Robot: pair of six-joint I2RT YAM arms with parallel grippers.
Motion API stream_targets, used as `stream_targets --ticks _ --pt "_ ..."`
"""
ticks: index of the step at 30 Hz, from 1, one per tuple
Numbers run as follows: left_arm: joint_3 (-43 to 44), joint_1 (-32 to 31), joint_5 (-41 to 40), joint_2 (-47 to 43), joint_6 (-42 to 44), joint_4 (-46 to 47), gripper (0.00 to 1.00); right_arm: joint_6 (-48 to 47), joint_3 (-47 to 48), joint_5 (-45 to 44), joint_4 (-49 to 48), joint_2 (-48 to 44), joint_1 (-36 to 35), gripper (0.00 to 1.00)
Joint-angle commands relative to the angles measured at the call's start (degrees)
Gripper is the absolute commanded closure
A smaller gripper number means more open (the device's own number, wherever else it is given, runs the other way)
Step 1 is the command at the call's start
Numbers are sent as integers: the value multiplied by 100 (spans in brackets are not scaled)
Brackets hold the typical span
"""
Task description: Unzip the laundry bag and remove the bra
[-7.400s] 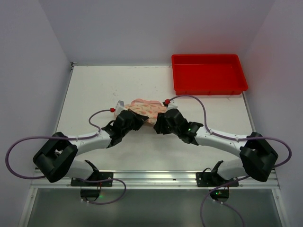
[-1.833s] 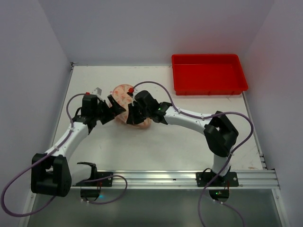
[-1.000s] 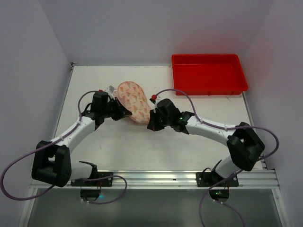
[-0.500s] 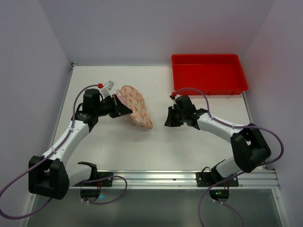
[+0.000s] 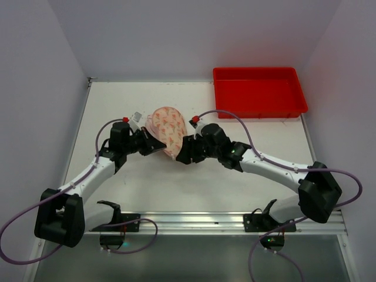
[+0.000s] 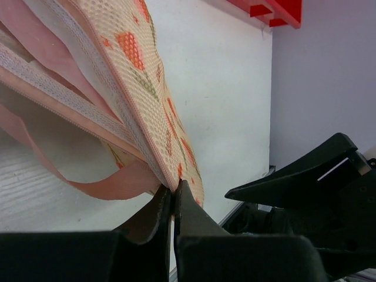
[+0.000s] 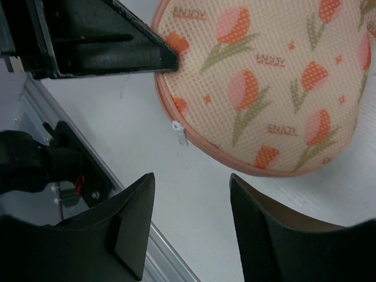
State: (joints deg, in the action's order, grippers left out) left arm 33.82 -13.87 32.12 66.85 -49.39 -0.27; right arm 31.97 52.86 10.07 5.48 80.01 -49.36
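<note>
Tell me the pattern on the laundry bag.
The laundry bag shows red-pink tulips on cream mesh; clearest from right wrist.

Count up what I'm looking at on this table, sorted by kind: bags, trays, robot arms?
Laundry bag: 1
Red tray: 1
Robot arms: 2
Total: 4

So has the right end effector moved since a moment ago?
Yes. The right end effector slid left, away from the red plastic tray, up to the cream tulip-print mesh laundry bag.
</note>
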Motion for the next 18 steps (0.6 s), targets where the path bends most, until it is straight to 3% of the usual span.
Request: stream_targets --ticks 1,6,18 --pt "-95 -72 -145 4 -545 818 100 554 173 222 -466 208 41 43" --pt "-315 -151 -285 -84 -984 1099 100 1214 23 812 -996 436 41 38" --pt "-640 -204 -698 -427 -1547 1363 100 2050 -398 1068 -1751 744 41 42"
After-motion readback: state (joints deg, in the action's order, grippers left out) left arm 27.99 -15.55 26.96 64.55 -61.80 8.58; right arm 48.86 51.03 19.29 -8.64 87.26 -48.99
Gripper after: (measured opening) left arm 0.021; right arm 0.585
